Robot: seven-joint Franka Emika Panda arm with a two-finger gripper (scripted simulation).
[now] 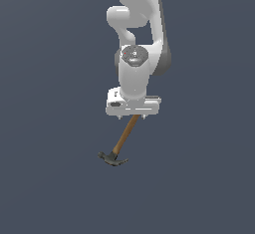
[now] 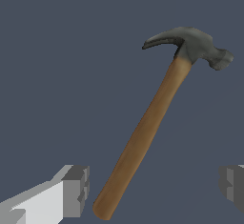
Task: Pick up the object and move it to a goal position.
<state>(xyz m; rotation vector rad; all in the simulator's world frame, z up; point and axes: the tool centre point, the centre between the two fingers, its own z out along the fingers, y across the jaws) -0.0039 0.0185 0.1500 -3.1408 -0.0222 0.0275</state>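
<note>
Lying between the spread tool (image 2: 155,192) fingers — the hammer (image 2: 147,123), handle end nearest, untouched.

The arm (image 1: 137,44) was glossy white with rounded, bulbous links, and a dark grey band ran down the side toward the exterior view's right. A round grey cap (image 1: 134,55) with small red marks sat on the front of its wrist joint. Beneath it the tool (image 1: 132,117) had a flat, boxy white body with a small dark slot on its face, and in the wrist view its fingers (image 2: 75,191) were white blocks ending in grey, squared pads with ridged inner faces.
</note>
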